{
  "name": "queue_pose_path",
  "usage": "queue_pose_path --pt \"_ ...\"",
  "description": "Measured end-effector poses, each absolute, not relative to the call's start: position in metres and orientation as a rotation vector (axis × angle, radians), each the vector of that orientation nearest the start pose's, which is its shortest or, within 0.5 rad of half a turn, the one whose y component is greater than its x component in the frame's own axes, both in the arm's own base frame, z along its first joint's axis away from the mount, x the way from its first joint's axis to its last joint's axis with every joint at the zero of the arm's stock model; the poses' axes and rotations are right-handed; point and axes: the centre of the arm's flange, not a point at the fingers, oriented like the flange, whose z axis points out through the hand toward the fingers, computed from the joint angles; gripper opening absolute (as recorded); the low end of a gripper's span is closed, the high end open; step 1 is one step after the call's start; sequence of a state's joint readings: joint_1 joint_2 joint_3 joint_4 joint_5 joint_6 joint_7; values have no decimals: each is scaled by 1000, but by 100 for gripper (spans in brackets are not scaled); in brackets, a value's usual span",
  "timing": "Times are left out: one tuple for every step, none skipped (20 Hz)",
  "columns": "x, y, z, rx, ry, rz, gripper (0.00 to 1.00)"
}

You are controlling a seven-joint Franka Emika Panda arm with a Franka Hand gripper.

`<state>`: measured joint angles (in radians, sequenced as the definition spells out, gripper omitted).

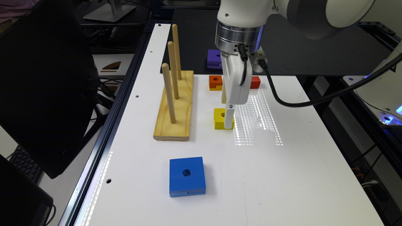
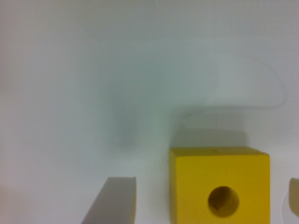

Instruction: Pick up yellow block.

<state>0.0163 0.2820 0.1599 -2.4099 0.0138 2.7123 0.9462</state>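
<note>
The all-yellow square wooden block [image 2: 219, 186] lay flat on the white bench [image 1: 282, 175], round centre hole up; square, so no long axis. The hand [image 1: 229, 121] was down at it, fingers [image 2: 114, 200] spread, one either side, gap visible on both sides. Pale wooden peg base [image 1: 174, 110] stood beside, toward the exterior view's left. Blue square block [image 1: 187, 176] lay well apart; orange-topped block [image 1: 215, 82] beyond.

I see a plain yellow block [image 1: 220, 117], a blue block [image 1: 187, 176], a purple block [image 1: 213, 58], a pale wooden peg base [image 1: 174, 108], and the white table [image 1: 282, 175], glare-striped.
</note>
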Motion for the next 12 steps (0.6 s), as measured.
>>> queue_pose_path --pt "492 90 201 -2849 1186 8 100" --pt "492 90 201 -2848 1186 6 100" --pt "493 90 202 -2847 1185 5 100" --pt "493 90 202 -2847 1185 4 100" --pt "493 90 202 -2847 1185 4 100" --pt "493 90 202 -2847 1185 4 100" --pt "493 90 201 -2848 1185 7 100" --pt "492 90 197 -2849 1187 15 100" --pt "491 90 191 -2849 1187 20 100" --pt "491 91 184 -2847 1187 21 100" --pt "490 91 176 -2844 1186 21 100" --pt "491 91 173 -2840 1184 11 100"
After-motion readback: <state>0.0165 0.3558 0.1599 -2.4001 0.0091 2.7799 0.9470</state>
